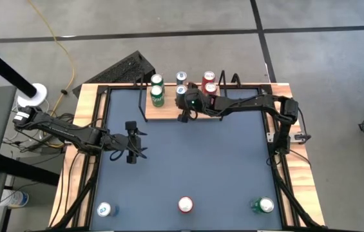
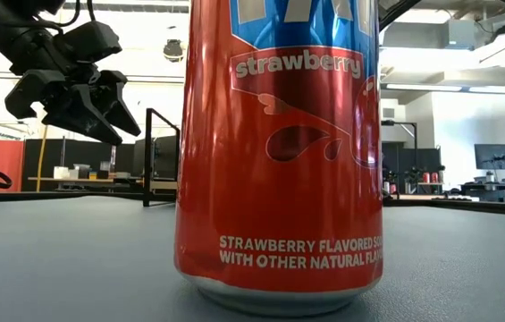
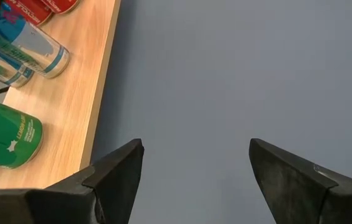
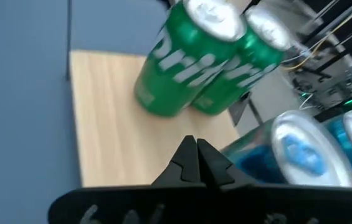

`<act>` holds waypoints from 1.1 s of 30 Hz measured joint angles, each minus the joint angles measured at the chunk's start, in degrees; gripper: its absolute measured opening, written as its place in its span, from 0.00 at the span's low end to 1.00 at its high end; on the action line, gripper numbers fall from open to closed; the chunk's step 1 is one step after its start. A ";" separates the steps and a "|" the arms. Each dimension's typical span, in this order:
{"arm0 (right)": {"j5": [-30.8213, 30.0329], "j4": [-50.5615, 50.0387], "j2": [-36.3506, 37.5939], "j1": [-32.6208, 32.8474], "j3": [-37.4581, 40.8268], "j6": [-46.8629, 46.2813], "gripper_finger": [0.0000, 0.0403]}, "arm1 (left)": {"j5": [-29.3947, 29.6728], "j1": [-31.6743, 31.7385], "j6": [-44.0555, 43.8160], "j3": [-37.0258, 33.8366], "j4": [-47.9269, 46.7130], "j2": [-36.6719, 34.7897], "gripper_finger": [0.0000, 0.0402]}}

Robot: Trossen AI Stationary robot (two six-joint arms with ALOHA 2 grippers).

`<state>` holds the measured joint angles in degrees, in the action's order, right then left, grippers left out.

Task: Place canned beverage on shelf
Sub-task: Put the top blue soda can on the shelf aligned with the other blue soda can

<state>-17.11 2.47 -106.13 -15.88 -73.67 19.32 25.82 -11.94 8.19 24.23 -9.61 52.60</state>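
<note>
Up close, at the bottom middle of the high view: tall red metal can with the word strawberry on it [image 1: 185, 205]. Stands upright on the big dark grey table top [image 1: 201, 161] and fills the middle of the low view [image 2: 279, 152]. Along the same bottom edge, well apart: small blue and white can [image 1: 104, 209] at the lower left, and green can with a silver top [image 1: 263, 205] at the lower right. Both upright too.

Farther up, left of the middle: left gripper [image 1: 132, 153], hanging over bare table. Fingers spread wide with nothing between them, plain to see in the left wrist view [image 3: 194, 155]. Shows at the upper left of the low view as well [image 2: 100, 112].

Farther still, just above the middle: right gripper [image 1: 184, 116], at the front edge of the small light-wood shelf with thin black wire ends [image 1: 169, 111]. Fingers pressed tight together and holding nothing [image 4: 195, 146].

Last, at the top middle, on the shelf board [image 4: 113, 137]: two green cans [image 1: 157, 89] on the left, touching each other [image 4: 207, 56]; two blue cans [image 1: 182, 84] in the middle [image 4: 288, 149]; two red cans [image 1: 209, 83] on the right. All six upright.
</note>
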 joint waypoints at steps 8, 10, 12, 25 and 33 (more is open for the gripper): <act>-1.07 7.46 0.02 0.00 -0.06 -3.23 0.00 | 0.00 0.00 -0.01 0.00 0.00 0.00 0.70; -1.07 6.37 0.01 0.01 -1.07 -3.27 0.00 | -0.02 0.00 -0.07 0.00 0.00 0.00 0.70; -1.02 2.20 0.42 0.33 -2.73 -3.42 0.00 | 0.00 0.00 -0.42 0.00 -0.12 0.00 0.70; 9.51 -28.62 1.68 -2.57 -12.88 -5.20 0.00 | -0.07 -0.01 -0.38 0.00 0.04 0.02 0.70; 10.55 -25.57 0.83 -6.35 -12.95 -4.28 0.00 | -0.07 0.00 0.10 0.00 0.02 0.02 0.70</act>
<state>-6.55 -23.10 -105.30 -22.23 -86.62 15.04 25.76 -11.94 8.29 24.23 -9.58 52.61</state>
